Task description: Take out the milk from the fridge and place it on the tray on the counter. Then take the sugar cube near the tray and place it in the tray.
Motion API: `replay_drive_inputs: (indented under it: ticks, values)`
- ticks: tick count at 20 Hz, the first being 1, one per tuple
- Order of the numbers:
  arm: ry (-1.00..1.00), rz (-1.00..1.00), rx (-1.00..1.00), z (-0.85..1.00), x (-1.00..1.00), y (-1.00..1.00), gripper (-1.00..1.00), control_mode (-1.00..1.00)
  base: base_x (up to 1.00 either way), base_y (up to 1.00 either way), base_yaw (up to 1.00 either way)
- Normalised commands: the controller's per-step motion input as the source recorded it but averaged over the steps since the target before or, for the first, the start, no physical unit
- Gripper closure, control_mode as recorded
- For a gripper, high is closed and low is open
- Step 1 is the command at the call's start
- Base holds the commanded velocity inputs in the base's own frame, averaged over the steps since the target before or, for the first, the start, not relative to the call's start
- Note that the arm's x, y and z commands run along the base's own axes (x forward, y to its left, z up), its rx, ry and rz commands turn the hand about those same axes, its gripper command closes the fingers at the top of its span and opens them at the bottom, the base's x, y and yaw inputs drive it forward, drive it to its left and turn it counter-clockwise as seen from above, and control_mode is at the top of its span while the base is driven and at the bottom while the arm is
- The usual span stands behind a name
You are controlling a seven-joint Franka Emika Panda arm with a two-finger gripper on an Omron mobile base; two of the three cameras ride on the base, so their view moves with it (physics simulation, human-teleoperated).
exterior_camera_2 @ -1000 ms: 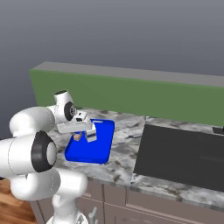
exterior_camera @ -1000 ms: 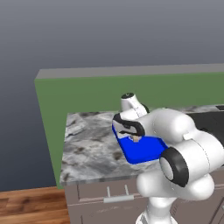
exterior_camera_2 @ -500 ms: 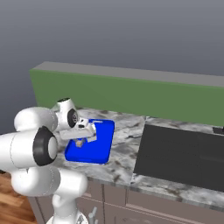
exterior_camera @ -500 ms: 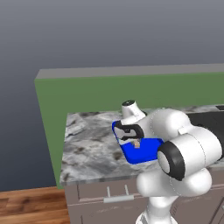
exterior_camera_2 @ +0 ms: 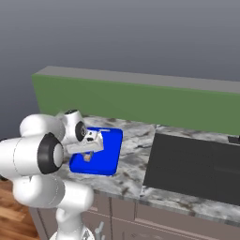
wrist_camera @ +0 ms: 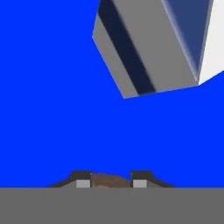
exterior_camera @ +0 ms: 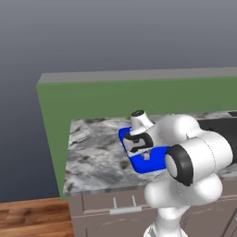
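My gripper (wrist_camera: pixel 111 180) is shut on the tan-orange sugar cube (wrist_camera: pixel 110 178), which sits between the two dark fingertips (wrist_camera: pixel 83 181). It hangs just above the blue tray (wrist_camera: pixel 52 109). The milk (wrist_camera: pixel 148 43), a white carton with blue markings, stands on the tray a little beyond the cube. From the base, the gripper (exterior_camera: pixel 146 155) holds the cube (exterior_camera_2: pixel 87 158) low over the tray (exterior_camera: pixel 155 162) (exterior_camera_2: pixel 107 159) on the marbled counter (exterior_camera: pixel 92 152). The fridge is out of view.
A black cooktop (exterior_camera_2: pixel 192 166) lies in the counter right of the tray. A green wall (exterior_camera: pixel 92 99) rises behind the counter. Grey-brown cabinet fronts with metal handles (exterior_camera: pixel 122 210) run below the edge. My own white elbow (exterior_camera: pixel 194 157) hides the tray's right side.
The hand has come down a little over the tray with the sugar cube still held. The elbow has shifted slightly up in the left base view.
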Motion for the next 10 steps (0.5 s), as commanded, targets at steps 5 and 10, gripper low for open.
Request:
replay_drive_inputs:
  ticks: [5,10]
  values:
    - [0.05,0.00,0.00,-0.29,0.00,0.00,-1.00,-1.00,0.00,0.00,0.00]
    - [0.00,0.01,0.00,-0.01,-0.06,-0.04,-1.00,-1.00,0.00,0.00,0.00]
